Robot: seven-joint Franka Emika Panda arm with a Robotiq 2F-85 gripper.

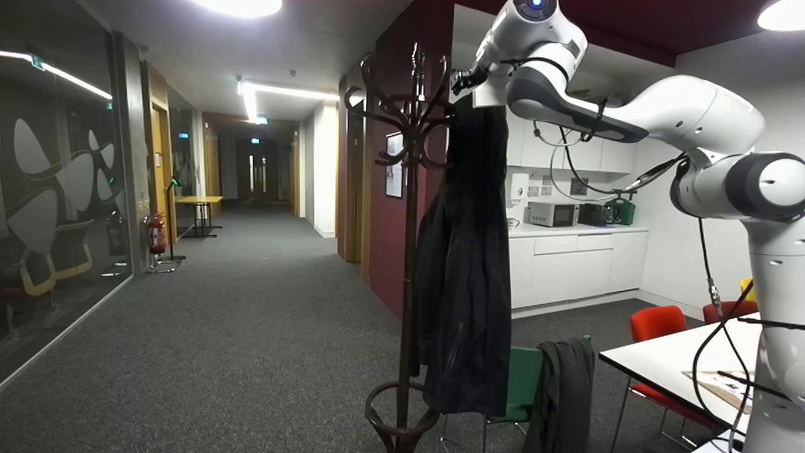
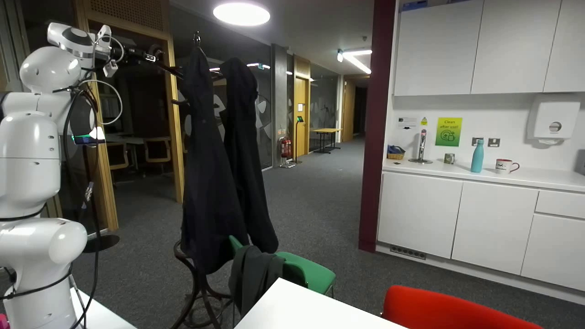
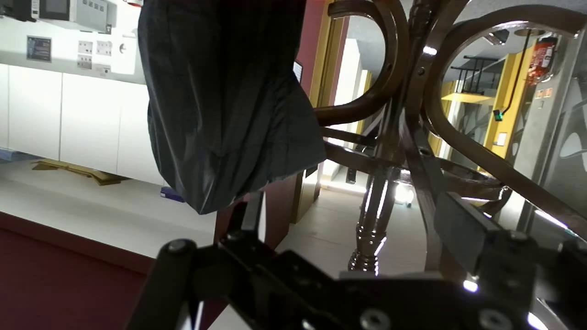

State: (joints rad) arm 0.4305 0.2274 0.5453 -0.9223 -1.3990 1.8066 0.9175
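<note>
My gripper (image 3: 357, 220) is open and empty in the wrist view, which stands upside down. In both exterior views the gripper (image 1: 463, 82) (image 2: 151, 58) is high up, beside the upper hooks of a dark brown coat stand (image 1: 409, 251). The stand's curved arms and turned post (image 3: 373, 211) show beyond and between the fingers. A black coat (image 1: 471, 264) hangs on the stand; its upper end (image 3: 229, 114) is close to one finger. I cannot tell whether they touch. A second dark garment (image 2: 244, 151) hangs beside the coat (image 2: 205, 173) in an exterior view.
A green chair (image 2: 313, 272) with a dark grey garment (image 2: 256, 269) over its back stands by the stand's foot. A white table (image 2: 311, 308) and red chairs (image 1: 657, 322) are near the robot. A kitchen counter (image 1: 582, 231) and white cupboards (image 2: 438, 50) line the wall.
</note>
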